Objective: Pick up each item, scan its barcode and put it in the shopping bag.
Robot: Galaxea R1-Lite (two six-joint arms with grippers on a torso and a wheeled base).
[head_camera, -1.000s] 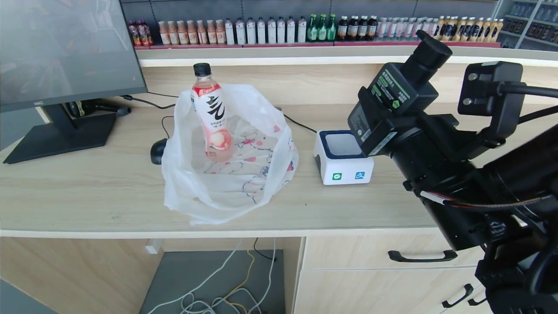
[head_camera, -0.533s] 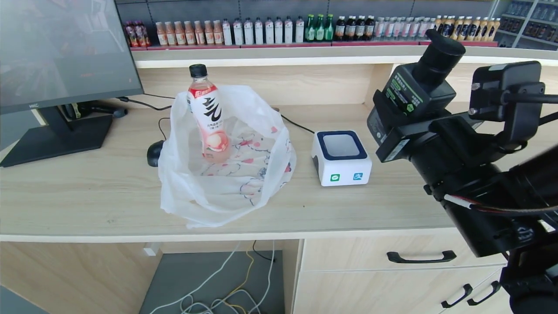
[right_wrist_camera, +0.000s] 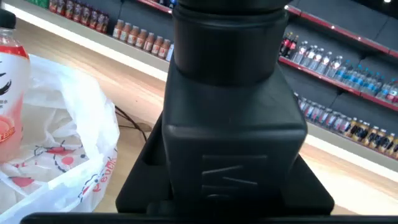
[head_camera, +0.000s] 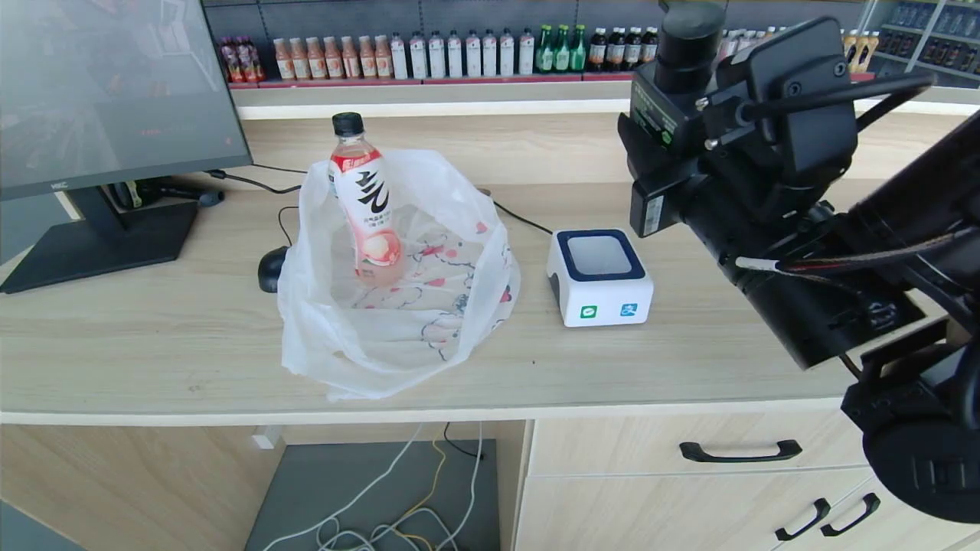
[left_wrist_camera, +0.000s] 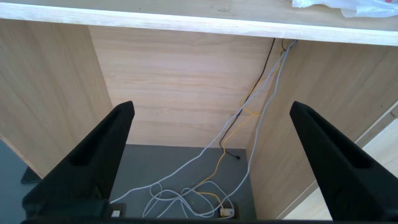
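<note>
Wooden shop counter point(head_camera: 153, 344): the right gripper point(head_camera: 712, 207) clamps a black bottle point(head_camera: 666, 130) aloft near the white scanner point(head_camera: 599, 275). A pink drink bottle point(head_camera: 367, 207) stands upright in the shopping bag point(head_camera: 398, 329). The left gripper point(left_wrist_camera: 211, 107) hangs spread open below the counter's edge.

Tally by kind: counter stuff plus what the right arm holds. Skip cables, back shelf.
pink bottle: 1
black container, held: 1
bag: 1
scanner: 1
monitor: 1
mouse: 1
total: 6
dark thing behind monitor stand unclear, not counted.
</note>
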